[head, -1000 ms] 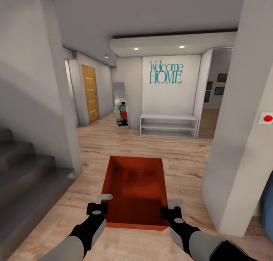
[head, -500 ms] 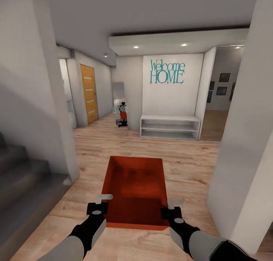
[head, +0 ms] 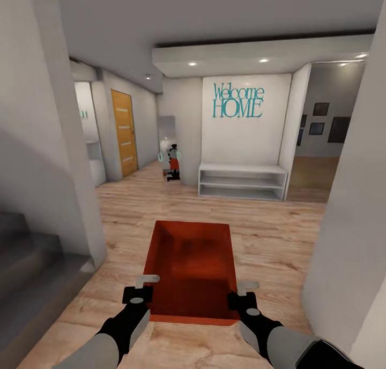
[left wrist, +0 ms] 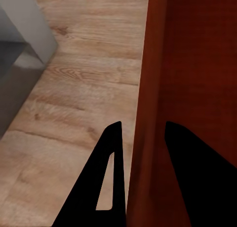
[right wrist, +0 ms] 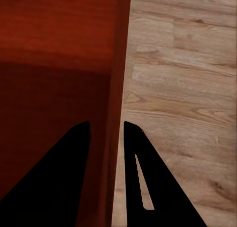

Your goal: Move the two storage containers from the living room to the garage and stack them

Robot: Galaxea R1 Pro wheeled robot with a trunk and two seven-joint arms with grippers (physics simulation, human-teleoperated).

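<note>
- Storage container [head: 191, 267]: one in view, open-topped, carried low in front of me over the wood plank floor [head: 268, 235].
- my left gripper [head: 140, 288]: pinched onto its left wall, one finger each side.
- my right gripper [head: 242, 295]: same on the right wall.
- its underside is hidden.

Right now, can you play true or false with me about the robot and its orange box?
1. Both grippers hold the storage container, the left gripper and right gripper each pinching a side wall. True.
2. The container is full of toys. False: it looks empty.
3. The floor is light wood planks. True.
4. The wall sign says "Goodbye". False: it says "Welcome HOME".
5. A red car is parked ahead. False: a white shelf bench stands ahead.
</note>
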